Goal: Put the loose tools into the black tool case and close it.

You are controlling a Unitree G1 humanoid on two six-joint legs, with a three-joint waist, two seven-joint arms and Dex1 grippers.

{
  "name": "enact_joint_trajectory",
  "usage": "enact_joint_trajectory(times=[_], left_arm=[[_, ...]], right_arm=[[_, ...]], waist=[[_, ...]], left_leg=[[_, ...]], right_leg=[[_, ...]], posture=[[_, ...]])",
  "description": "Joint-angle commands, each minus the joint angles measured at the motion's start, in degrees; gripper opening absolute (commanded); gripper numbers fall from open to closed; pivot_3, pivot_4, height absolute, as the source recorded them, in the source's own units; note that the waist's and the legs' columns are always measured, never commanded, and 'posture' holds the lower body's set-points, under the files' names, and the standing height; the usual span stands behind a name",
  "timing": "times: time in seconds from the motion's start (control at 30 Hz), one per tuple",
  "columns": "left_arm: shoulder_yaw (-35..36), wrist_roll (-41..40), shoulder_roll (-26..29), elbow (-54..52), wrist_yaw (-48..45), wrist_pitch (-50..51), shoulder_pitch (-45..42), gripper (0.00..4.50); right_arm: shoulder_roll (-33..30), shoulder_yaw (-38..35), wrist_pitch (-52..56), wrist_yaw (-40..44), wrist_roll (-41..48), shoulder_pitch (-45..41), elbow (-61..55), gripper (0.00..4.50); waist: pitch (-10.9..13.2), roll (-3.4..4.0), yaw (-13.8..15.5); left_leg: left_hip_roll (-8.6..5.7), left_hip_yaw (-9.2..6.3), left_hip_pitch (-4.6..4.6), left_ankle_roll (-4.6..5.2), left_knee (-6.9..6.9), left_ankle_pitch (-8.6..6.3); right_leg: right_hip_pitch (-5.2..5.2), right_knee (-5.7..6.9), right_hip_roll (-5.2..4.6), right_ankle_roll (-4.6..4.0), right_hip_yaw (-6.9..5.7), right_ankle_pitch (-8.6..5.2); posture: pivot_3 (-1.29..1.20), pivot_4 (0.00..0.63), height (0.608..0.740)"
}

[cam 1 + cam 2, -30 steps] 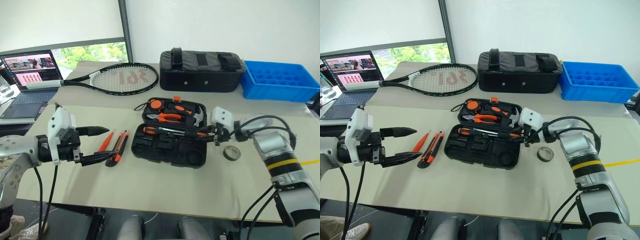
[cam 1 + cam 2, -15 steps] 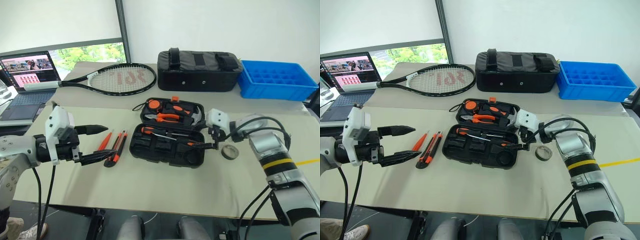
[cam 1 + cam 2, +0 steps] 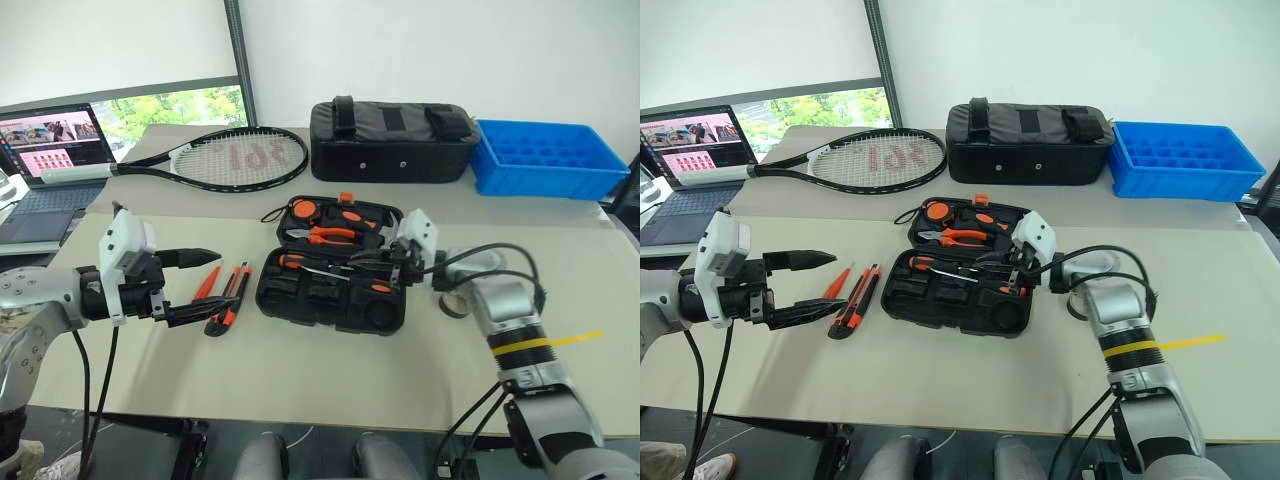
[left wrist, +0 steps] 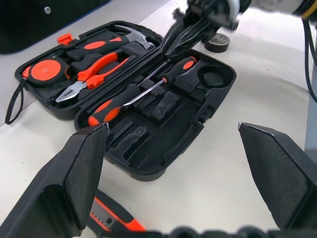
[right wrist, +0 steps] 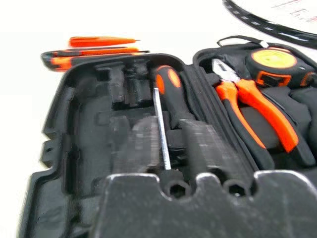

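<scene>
Left eye view, listed by size against the tool case: pale beige table (image 3: 330, 370); black soft fabric bag with straps (image 3: 393, 140) beyond the case; blue plastic compartment tray (image 3: 548, 158) beyond the case and to its right; black-framed tennis racket (image 3: 225, 160) beyond and to its left; small black hard-plastic clamshell tool case (image 3: 335, 275), lying open at the middle of the table, with moulded slots. Left gripper (image 3: 198, 286), black fingers spread wide and empty, hangs left of the case. Right gripper (image 3: 1007, 270), fingers slightly apart, is over the right part of the case's near half. Two orange-and-black-handled screwdrivers with steel shafts (image 4: 141, 91) lie side by side inside the case near the hinge. Orange-black utility knife (image 3: 228, 298) lies on the table just left of the case; small all-orange screwdriver (image 3: 209, 283) sits just beyond the knife, further left. Small grey tape roll (image 4: 218, 42) lies on the table right of the case
</scene>
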Motion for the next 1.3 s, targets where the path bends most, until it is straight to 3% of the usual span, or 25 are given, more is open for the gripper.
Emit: enact_joint_trajectory(times=[0.03,0.23,0.4,0.53,0.77,0.97,1.3], left_arm=[[0.9,-0.06,1.08,-0.97,0.0,-1.15,0.17,4.5],[1.82,-0.08,1.08,-1.48,0.31,-1.03,1.34,4.5],[2.43,0.24,0.77,-2.13,1.13,-1.13,3.93,4.5],[2.26,1.81,-1.04,-1.3,4.62,-1.29,6.15,4.5],[-3.24,13.22,-11.02,-3.08,22.5,-3.47,10.67,4.5],[-3.28,20.88,-17.12,4.31,34.02,-5.14,10.14,4.5],[-7.94,24.75,-18.74,14.73,34.64,-7.03,6.57,4.5]], right_arm=[[-1.22,3.64,-5.04,-1.6,-6.34,-0.28,5.28,0.04],[-2.55,7.78,-2.08,-2.22,-11.41,-1.14,7.46,0.04],[-3.01,7.5,-3.74,-1.5,-10.56,-0.61,4.85,0.04],[-2.02,3.1,-5.77,-0.39,-4.84,-0.43,0.56,0.04],[-8.73,-6.09,-1.66,5.29,5.89,4.53,-11.84,2.11],[-15.85,-13.64,2.93,8.17,13.85,11.92,-21.91,4.13],[-22.14,-21.94,6.33,9.44,21.52,17.04,-28.04,4.13]], waist=[[0.0,0.0,-0.02],[-0.06,-0.06,0.02],[-0.13,-0.17,0.03],[-0.12,-0.17,0.12],[-0.04,-0.04,0.37],[-0.03,-0.15,0.75],[0.0,-0.17,0.2]], left_leg=[[0.0,0.0,0.0,0.0,0.0,0.0],[0.0,0.01,0.19,0.0,-0.01,0.0],[0.02,0.01,0.25,0.0,0.01,0.0],[0.02,0.0,0.22,0.0,0.0,0.0],[-0.05,-0.04,-0.03,0.0,-0.06,-0.01],[-0.02,-0.1,-0.03,0.01,-0.09,-0.01],[-0.04,-0.08,0.02,0.0,-0.1,-0.01]], right_leg=[[0.0,0.0,0.0,0.0,0.0,0.0],[0.16,-0.01,-0.01,0.0,0.0,0.0],[0.2,0.0,-0.02,0.0,-0.02,0.0],[0.17,0.0,-0.02,-0.01,-0.03,0.0],[0.01,-0.05,-0.19,-0.02,-0.05,0.02],[0.09,-0.11,-0.18,-0.03,-0.21,0.02],[0.1,-0.1,-0.19,-0.08,-0.21,0.05]], posture=[[0.0,0.15,0.708],[0.0,0.15,0.708],[0.0,0.15,0.708],[0.0,0.15,0.708],[0.0,0.15,0.708],[0.0,0.15,0.708],[0.0,0.15,0.708]])
